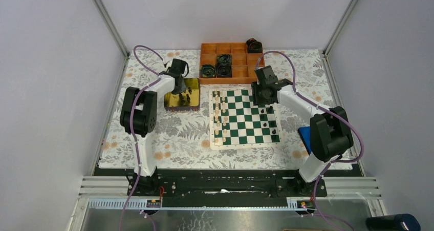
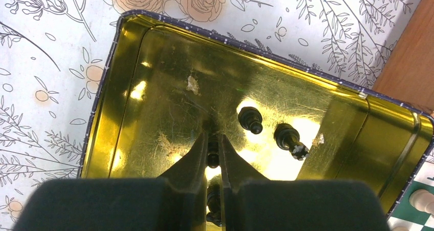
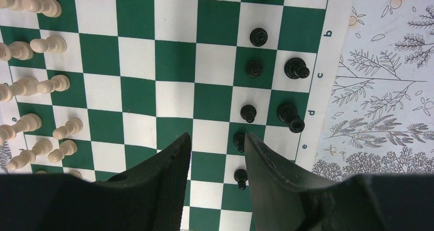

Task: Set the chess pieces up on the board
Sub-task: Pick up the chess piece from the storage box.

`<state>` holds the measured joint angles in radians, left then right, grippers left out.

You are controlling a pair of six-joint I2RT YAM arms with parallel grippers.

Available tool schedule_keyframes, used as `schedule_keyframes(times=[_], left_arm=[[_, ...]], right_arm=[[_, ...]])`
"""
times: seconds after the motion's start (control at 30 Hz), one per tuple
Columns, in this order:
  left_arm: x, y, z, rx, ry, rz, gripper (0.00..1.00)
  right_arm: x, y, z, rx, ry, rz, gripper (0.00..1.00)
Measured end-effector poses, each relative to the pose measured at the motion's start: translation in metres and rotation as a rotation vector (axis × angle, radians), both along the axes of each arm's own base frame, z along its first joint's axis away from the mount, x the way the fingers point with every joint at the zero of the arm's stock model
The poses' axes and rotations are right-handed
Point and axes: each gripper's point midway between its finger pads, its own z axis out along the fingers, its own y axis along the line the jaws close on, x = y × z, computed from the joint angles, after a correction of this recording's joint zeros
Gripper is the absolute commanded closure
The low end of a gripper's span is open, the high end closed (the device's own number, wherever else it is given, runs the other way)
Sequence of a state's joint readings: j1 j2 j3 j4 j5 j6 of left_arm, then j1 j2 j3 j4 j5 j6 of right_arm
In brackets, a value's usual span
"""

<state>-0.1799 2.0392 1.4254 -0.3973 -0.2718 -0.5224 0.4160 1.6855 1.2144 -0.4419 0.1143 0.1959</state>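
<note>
Down in the yellow tin (image 2: 153,87), nine o'clock from the board (image 1: 245,118), the left end effector (image 2: 214,139) clamps tight on a black chess piece (image 2: 213,158), the right end effector (image 3: 216,143) gapes empty, and that narrow tip-hold could let it pivot free.

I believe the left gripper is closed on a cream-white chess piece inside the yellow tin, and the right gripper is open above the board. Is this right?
No: the chess piece in the left gripper is black, as the left wrist view shows. The rest holds: yellow tin, right gripper open above the board.
</note>
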Motion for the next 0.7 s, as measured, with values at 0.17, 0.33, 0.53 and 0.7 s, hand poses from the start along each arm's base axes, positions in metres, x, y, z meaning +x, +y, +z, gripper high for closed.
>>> schedule_keyframes(times=[0.17,0.33,0.53,0.7], left_arm=[[0.000,0.001,0.008,0.002,-0.015,0.003,0.96],[-0.003,0.004,0.038,-0.002,-0.073,0.012,0.98],[-0.011,0.005,0.083,-0.020,-0.164,0.014,1.00],[-0.028,-0.007,0.107,-0.017,-0.211,-0.028,1.00]], right_arm=[[0.004,0.001,0.005,0.004,-0.013,-0.001,0.50],[0.007,0.001,0.009,0.002,-0.025,-0.006,0.50],[0.009,-0.004,0.015,-0.013,-0.051,-0.029,0.50],[0.012,-0.010,0.030,-0.021,-0.097,-0.065,0.51]])
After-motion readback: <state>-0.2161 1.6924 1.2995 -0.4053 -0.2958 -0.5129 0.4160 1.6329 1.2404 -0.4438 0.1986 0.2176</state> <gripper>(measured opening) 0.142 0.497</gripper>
